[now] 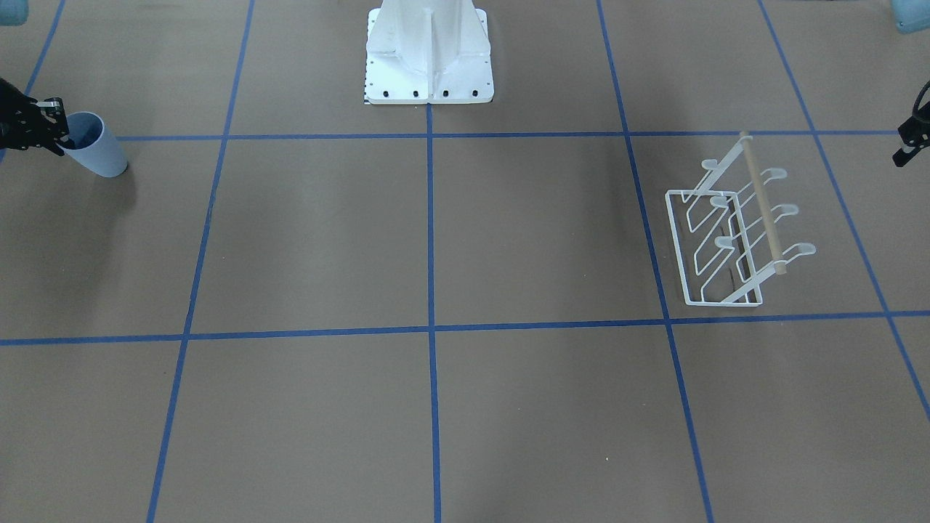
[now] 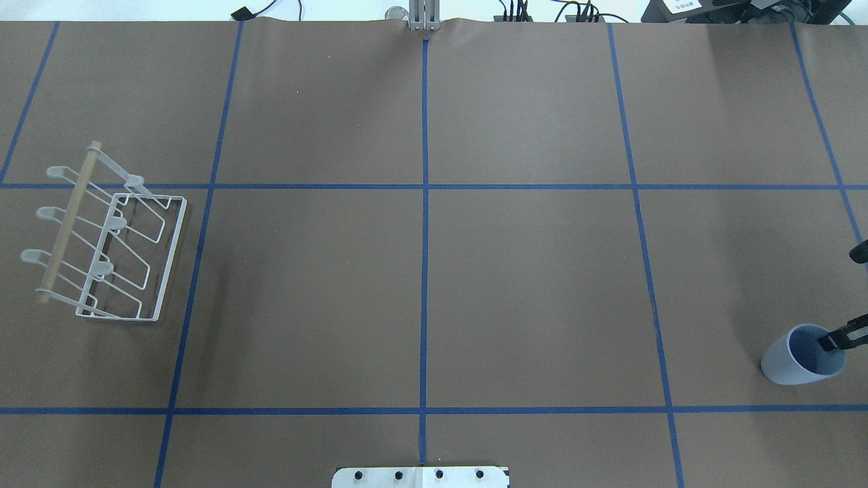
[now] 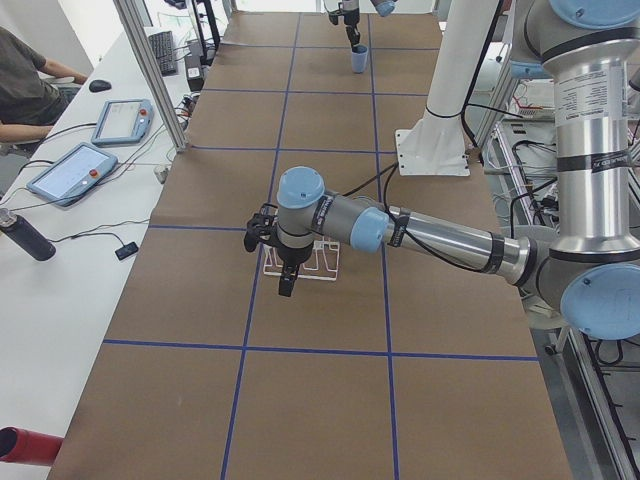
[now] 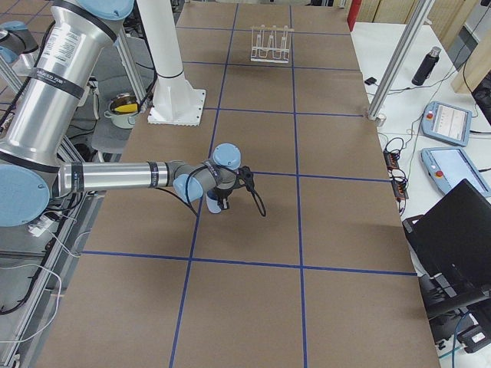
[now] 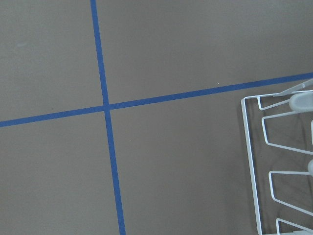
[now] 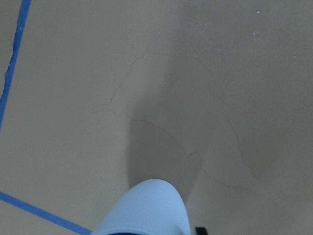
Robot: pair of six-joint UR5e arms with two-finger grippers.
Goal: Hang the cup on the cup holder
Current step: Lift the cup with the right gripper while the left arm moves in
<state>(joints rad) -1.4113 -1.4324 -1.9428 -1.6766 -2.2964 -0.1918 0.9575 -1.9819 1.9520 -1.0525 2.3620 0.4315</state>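
Observation:
The light-blue cup (image 1: 102, 154) stands at the table's end on my right side, also in the overhead view (image 2: 793, 362) and the right wrist view (image 6: 146, 210). My right gripper (image 1: 57, 134) grips its rim, one finger inside the cup (image 2: 833, 339) and one against the outer wall. The white wire cup holder (image 1: 761, 203) with its wooden rod stands at the opposite end (image 2: 68, 224); a corner of its base frame shows in the left wrist view (image 5: 249, 161). My left gripper (image 1: 907, 145) hovers just beyond the prongs, half out of view; I cannot tell whether it is open.
The white robot pedestal (image 1: 429, 58) stands at the middle of the near table edge. Blue tape lines (image 2: 424, 271) divide the brown table into squares. Tablets and a seated person (image 3: 30, 90) are at a side desk.

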